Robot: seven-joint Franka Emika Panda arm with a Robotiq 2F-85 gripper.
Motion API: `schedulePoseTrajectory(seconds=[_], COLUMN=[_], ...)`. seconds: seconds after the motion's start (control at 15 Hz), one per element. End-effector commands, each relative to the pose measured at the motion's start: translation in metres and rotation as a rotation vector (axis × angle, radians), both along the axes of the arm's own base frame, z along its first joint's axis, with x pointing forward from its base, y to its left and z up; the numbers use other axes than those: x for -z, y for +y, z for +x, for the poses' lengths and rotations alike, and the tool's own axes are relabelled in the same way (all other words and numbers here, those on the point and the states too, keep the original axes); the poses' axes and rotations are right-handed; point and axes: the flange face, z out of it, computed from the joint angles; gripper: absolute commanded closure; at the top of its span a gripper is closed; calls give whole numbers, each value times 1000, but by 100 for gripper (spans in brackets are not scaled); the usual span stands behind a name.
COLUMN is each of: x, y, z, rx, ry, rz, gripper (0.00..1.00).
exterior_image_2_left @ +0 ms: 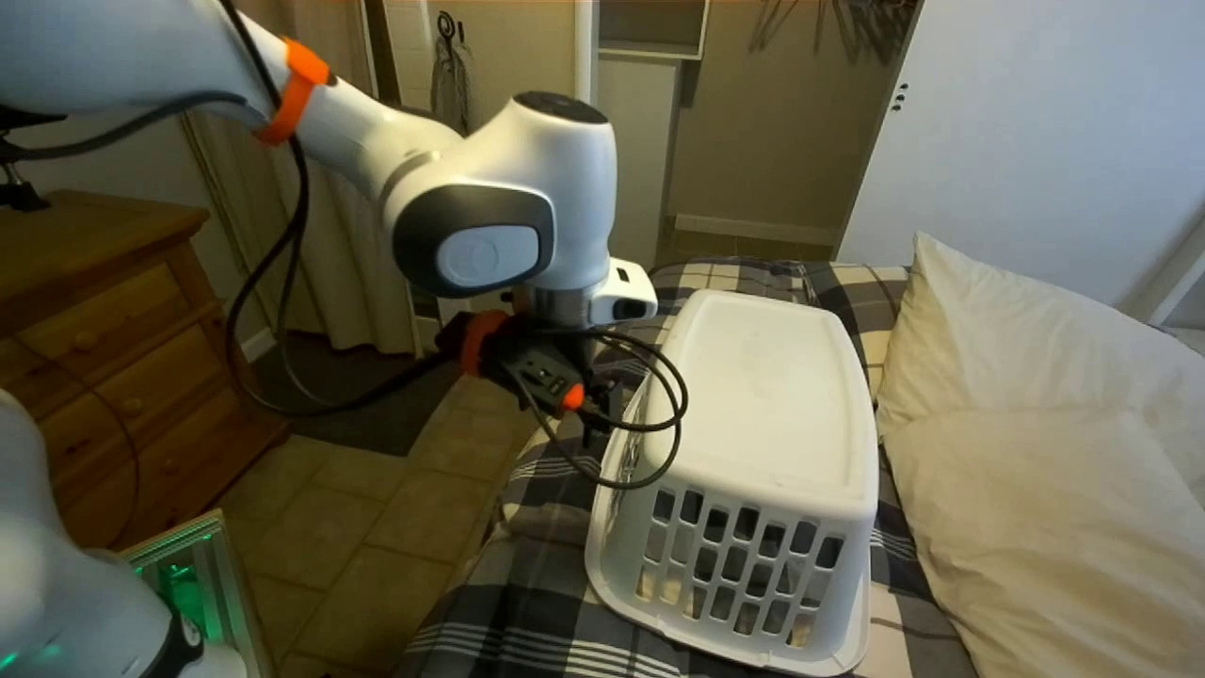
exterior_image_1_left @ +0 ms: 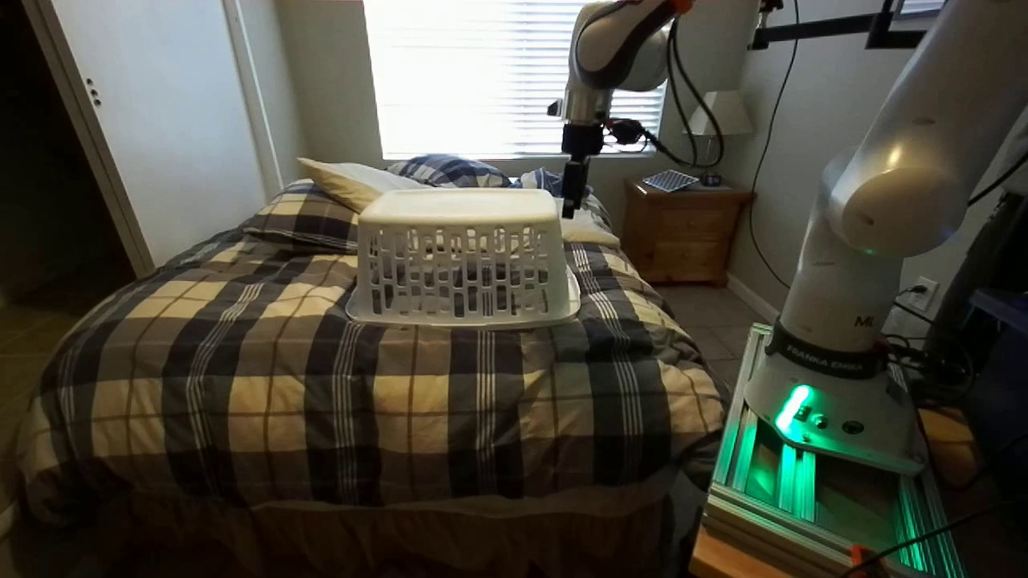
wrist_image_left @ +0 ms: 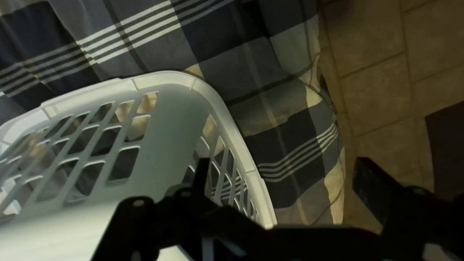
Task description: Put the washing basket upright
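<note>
The white washing basket lies upside down on the bed in both exterior views, its flat base up and its rim on the plaid cover. The basket also shows its slotted end wall. In the wrist view the basket fills the left side, rim lower than the base. My gripper points down beside the basket's end nearer the robot, close to the base's height. In the wrist view the gripper is open with nothing between its fingers. One finger overlaps the slotted wall; I cannot tell whether it touches. Cables partly hide the gripper.
The bed has a plaid cover. Pale pillows lie beside the basket. A cable loop hangs from the wrist across the basket's edge. A nightstand with a lamp stands by the window. Tiled floor lies past the bed's edge.
</note>
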Motion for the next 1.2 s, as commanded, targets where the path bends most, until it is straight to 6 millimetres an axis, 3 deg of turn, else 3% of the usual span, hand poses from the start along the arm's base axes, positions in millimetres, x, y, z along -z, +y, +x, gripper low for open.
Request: schedulePoseTrajectory(seconds=[0.0, 0.53, 1.13], x=[45, 127, 192], y=[37, 116, 168], z=[48, 102, 136], rx=[-68, -199, -275], ry=[43, -52, -225], rz=[-52, -166, -409], gripper=[0, 0, 0])
